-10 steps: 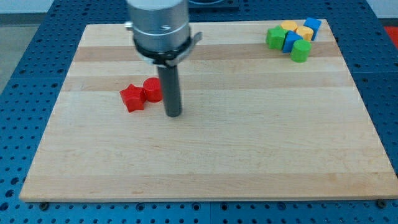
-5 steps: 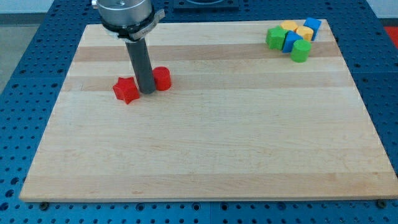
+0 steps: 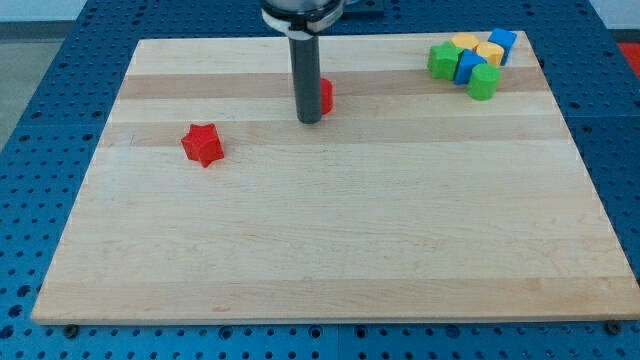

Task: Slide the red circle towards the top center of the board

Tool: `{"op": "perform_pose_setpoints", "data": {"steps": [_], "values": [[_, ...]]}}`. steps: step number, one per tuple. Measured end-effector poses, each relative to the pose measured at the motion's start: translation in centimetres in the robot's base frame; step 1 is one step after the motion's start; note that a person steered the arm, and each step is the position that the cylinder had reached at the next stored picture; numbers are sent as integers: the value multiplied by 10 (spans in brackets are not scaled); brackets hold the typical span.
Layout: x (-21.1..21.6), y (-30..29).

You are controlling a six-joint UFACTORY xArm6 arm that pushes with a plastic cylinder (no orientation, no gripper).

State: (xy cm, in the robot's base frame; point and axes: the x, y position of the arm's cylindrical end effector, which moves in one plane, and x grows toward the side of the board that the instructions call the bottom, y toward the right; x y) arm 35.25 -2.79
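In the camera view, my tip [image 3: 310,120] of the dark rod, which has no fingers to clench, presses against the small red circle block [image 3: 325,95], mostly hidden behind it near the wooden board's [image 3: 330,250] top center, well apart from the red star-shaped block [image 3: 203,144] at the view's left.

Straight dark grey cylindrical rod [image 3: 308,75], matte, of even thickness along its length. My tip [image 3: 310,121]: flat, blunt lower end, same dark grey. Above the rod, a wider round silver-grey collar [image 3: 301,14], cut off by the view's top edge.
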Motion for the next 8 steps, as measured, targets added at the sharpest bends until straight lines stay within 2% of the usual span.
{"op": "perform_pose_setpoints", "data": {"steps": [4,6,8], "values": [[-79,22],[-89,22],[-82,17]]}}
